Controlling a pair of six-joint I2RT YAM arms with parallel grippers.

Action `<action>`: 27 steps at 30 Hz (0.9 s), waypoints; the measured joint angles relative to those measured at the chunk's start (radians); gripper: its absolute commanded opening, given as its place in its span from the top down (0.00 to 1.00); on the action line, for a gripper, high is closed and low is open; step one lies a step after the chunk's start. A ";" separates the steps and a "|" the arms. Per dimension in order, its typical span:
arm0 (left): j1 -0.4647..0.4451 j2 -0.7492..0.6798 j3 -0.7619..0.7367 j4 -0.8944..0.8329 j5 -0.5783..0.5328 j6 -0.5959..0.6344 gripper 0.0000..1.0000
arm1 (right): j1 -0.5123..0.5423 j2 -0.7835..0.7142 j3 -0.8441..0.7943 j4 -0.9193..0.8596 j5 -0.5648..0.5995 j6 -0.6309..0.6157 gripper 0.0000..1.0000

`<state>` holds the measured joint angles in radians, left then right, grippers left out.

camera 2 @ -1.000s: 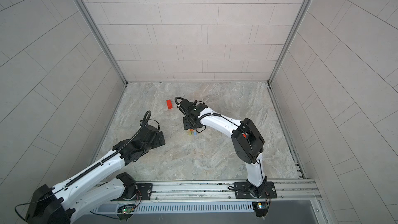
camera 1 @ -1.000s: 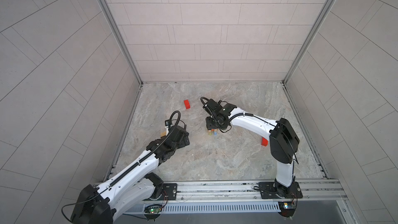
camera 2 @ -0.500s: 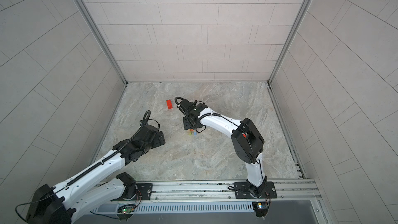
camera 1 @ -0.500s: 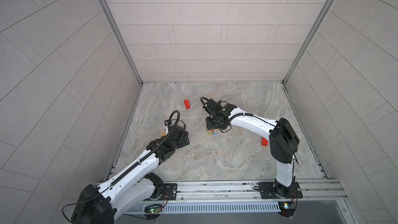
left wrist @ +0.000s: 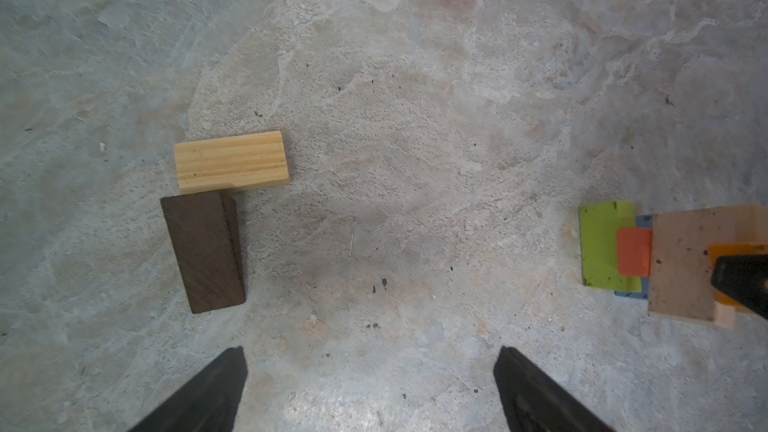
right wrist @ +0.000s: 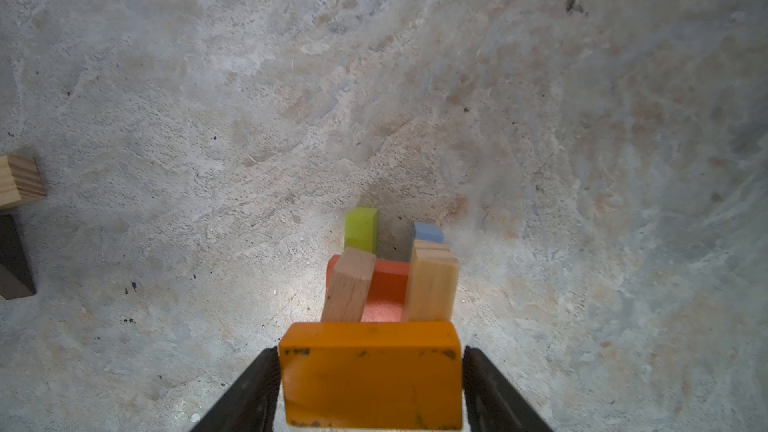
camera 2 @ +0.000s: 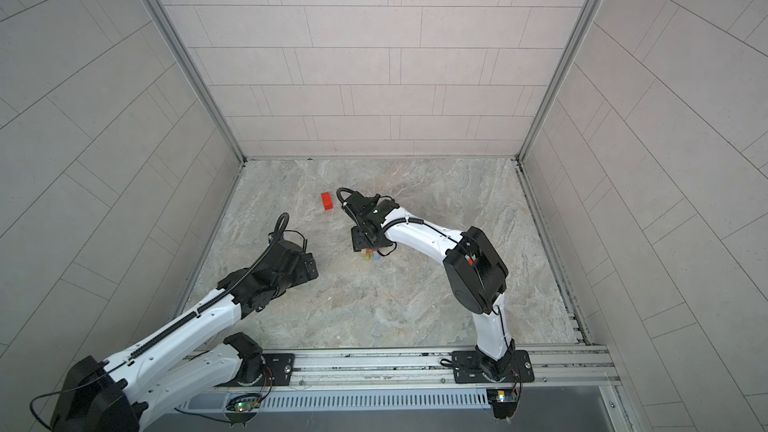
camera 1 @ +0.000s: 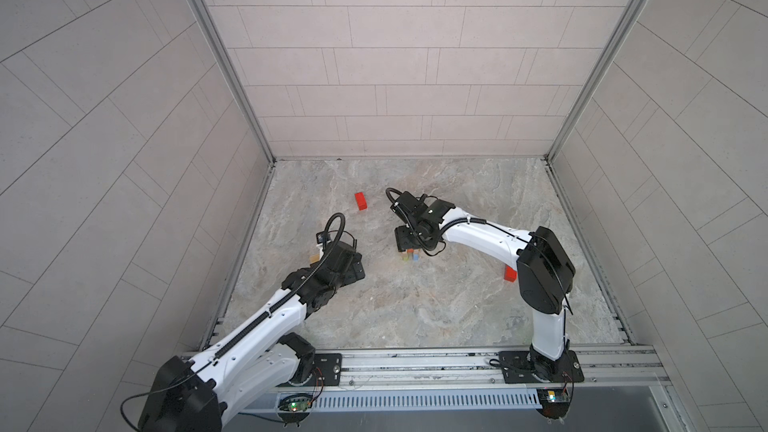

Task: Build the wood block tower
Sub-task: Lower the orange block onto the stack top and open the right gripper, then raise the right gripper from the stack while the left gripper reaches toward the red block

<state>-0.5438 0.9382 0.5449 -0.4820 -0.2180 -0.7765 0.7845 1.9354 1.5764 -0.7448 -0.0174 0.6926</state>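
At floor (camera 1: 415, 305) centre, the tower (camera 1: 409, 256) (right wrist: 386, 284): green block (right wrist: 360, 228) and blue block (right wrist: 428, 232) lowest, red layer (right wrist: 386, 288) across them, two pale wood bars (right wrist: 432, 288) above. On top, crosswise, the orange block (right wrist: 371, 371) sits between the right gripper (right wrist: 370, 352) fingers. They flank its ends closely, but whether they clamp it can't be told. In both top views that gripper hides most of the tower. The left gripper (left wrist: 372, 351) is spread wide, holding nothing, well apart from the tower. Near it the tan block (left wrist: 231, 162) and dark brown block (left wrist: 201, 251) touch. A red block (camera 1: 361, 201) lies nearer the back wall, and a second red block (camera 1: 510, 273) is beside the right arm (camera 1: 478, 238).
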 measured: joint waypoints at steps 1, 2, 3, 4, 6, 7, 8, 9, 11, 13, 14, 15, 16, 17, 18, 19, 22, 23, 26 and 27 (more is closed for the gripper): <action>0.001 0.000 0.000 0.000 0.002 0.000 0.00 | 0.000 0.000 0.000 0.000 0.000 0.000 0.28; 0.002 0.000 0.000 0.000 0.003 -0.001 0.00 | 0.000 0.000 0.000 0.000 0.000 0.000 0.27; 0.003 0.000 0.000 0.000 0.005 0.000 0.00 | 0.000 0.000 0.000 0.000 0.000 -0.001 0.26; 0.003 -0.001 0.000 0.000 0.007 0.000 0.00 | 0.000 0.000 0.000 0.000 0.000 -0.003 0.24; 0.005 -0.003 0.000 -0.001 0.009 0.007 0.00 | 0.000 0.000 0.000 0.000 0.003 -0.004 0.22; 0.005 -0.006 0.000 -0.001 0.010 0.010 0.00 | 0.000 0.000 0.000 0.000 0.003 -0.008 0.21; 0.005 -0.009 0.000 -0.002 0.009 0.013 0.00 | 0.000 0.000 0.000 0.000 0.004 -0.008 0.20; 0.005 -0.012 0.001 -0.005 0.008 0.017 0.00 | 0.000 -0.001 0.000 0.001 0.005 -0.011 0.19; 0.005 -0.015 0.007 -0.014 0.007 0.021 0.00 | 0.000 -0.006 -0.002 0.004 0.007 -0.013 0.19; 0.006 -0.014 0.020 -0.031 0.005 0.025 0.00 | 0.000 -0.022 -0.010 0.013 0.008 -0.019 0.19; 0.007 -0.014 0.029 -0.040 0.004 0.025 0.00 | -0.001 -0.032 -0.014 0.016 0.007 -0.023 0.19; 0.010 -0.014 0.041 -0.050 0.003 0.025 0.00 | -0.002 -0.043 -0.014 0.016 0.007 -0.027 0.19; 0.014 -0.012 0.056 -0.058 0.001 0.024 0.00 | -0.002 -0.055 -0.014 0.019 0.007 -0.031 0.19; 0.020 -0.008 0.073 -0.065 0.001 0.024 0.00 | -0.003 -0.065 -0.014 0.021 0.007 -0.035 0.19; 0.027 0.000 0.093 -0.073 0.001 0.024 0.01 | -0.006 -0.080 -0.014 0.022 0.007 -0.040 0.19; 0.035 0.010 0.116 -0.081 0.001 0.024 0.02 | -0.007 -0.095 -0.014 0.024 0.007 -0.044 0.19; 0.053 0.055 0.193 -0.108 0.002 0.027 0.03 | -0.014 -0.151 -0.028 0.030 0.007 -0.065 0.18; 0.058 0.073 0.218 -0.114 0.003 0.031 0.05 | -0.016 -0.171 -0.034 0.030 0.007 -0.072 0.18; 0.071 0.135 0.294 -0.128 0.016 0.050 0.07 | -0.030 -0.245 -0.058 0.033 0.006 -0.097 0.15; 0.074 0.159 0.320 -0.137 0.018 0.056 0.08 | -0.036 -0.273 -0.071 0.036 0.006 -0.105 0.14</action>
<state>-0.4702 1.0969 0.8654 -0.6186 -0.1997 -0.7200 0.7486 1.6623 1.5055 -0.7090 -0.0116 0.5873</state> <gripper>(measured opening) 0.934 0.846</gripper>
